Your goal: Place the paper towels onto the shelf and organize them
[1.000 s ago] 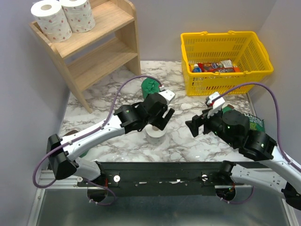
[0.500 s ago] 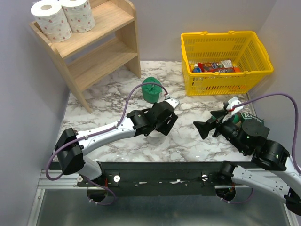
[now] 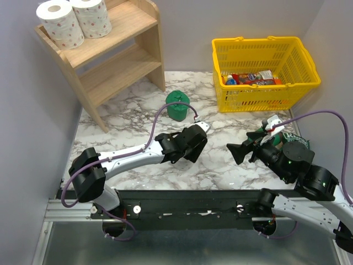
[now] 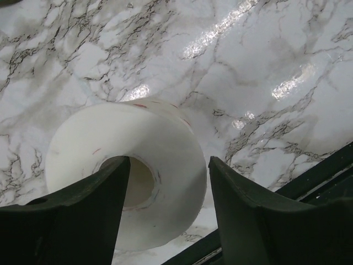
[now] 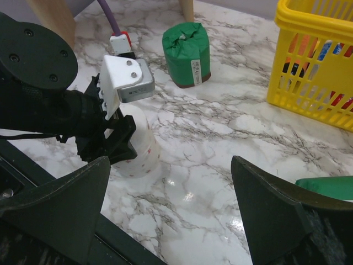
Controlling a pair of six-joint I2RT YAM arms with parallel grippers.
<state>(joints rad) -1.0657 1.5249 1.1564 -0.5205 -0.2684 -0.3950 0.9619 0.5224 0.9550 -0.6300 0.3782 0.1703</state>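
Down low near the front of the worktop (image 3: 220, 165): the left hand (image 4: 168, 163), right over a white roll (image 5: 140, 150) with little red spots. Stands on its end there, hole facing up. That hand's fingers (image 4: 83, 215) apart, one over the hole in the middle, the other just beside the outer edge, with the thick paper wall in between. Hard to tell if squeezing the roll or only close to it.

Off to the right, well apart from that roll: the right hand (image 5: 169, 165). Wide open, with nothing in it. Hangs above the worktop and points toward the left hand.

Farther back, near the middle of the worktop: a green roll (image 3: 178, 106) with a wrinkly top. Stands up all alone, touched by neither hand.

In the far left corner: the wooden shelf (image 3: 124, 22). On its top board, two more white rolls (image 3: 60, 25), side by side and touching, both upright.

At the far right: a yellow basket (image 3: 265, 55) with bright snack packets (image 3: 251, 78) inside. Beside the right arm, a flat green packet (image 5: 331, 187) lying on the worktop.
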